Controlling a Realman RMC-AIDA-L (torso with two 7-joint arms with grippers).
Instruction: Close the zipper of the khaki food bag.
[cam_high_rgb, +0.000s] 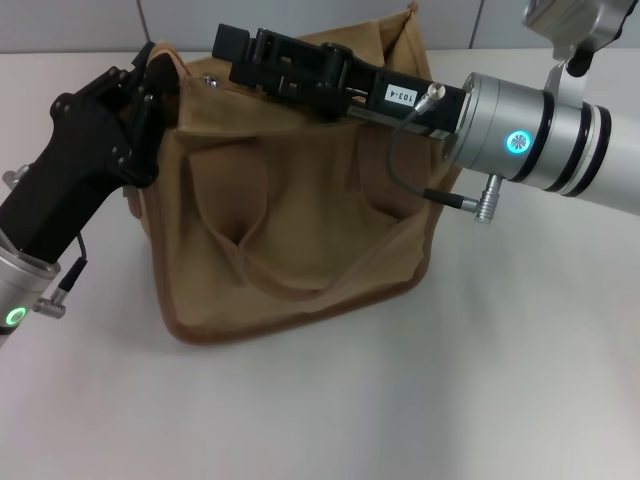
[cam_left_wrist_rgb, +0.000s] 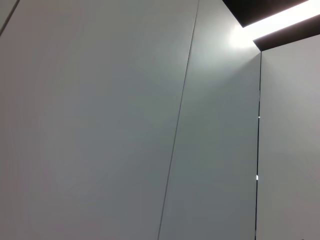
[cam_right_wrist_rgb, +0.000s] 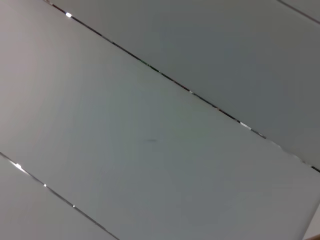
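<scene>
The khaki food bag (cam_high_rgb: 290, 220) stands on the white table in the head view, with its front pocket and a hanging strap facing me. My left gripper (cam_high_rgb: 160, 72) is at the bag's top left corner and is shut on the fabric edge there. My right gripper (cam_high_rgb: 232, 52) lies across the bag's top, reaching from the right towards the left end. It hides the zipper line. A small shiny metal bit (cam_high_rgb: 208, 80) shows just under its tip; I cannot tell whether it is the pull tab. Both wrist views show grey wall panels, the left one also a bright ceiling light.
The white table (cam_high_rgb: 330, 400) extends in front of the bag and to both sides. A grey panelled wall (cam_high_rgb: 80, 25) stands right behind the bag. My right arm's silver wrist (cam_high_rgb: 530, 140) hangs over the bag's right end.
</scene>
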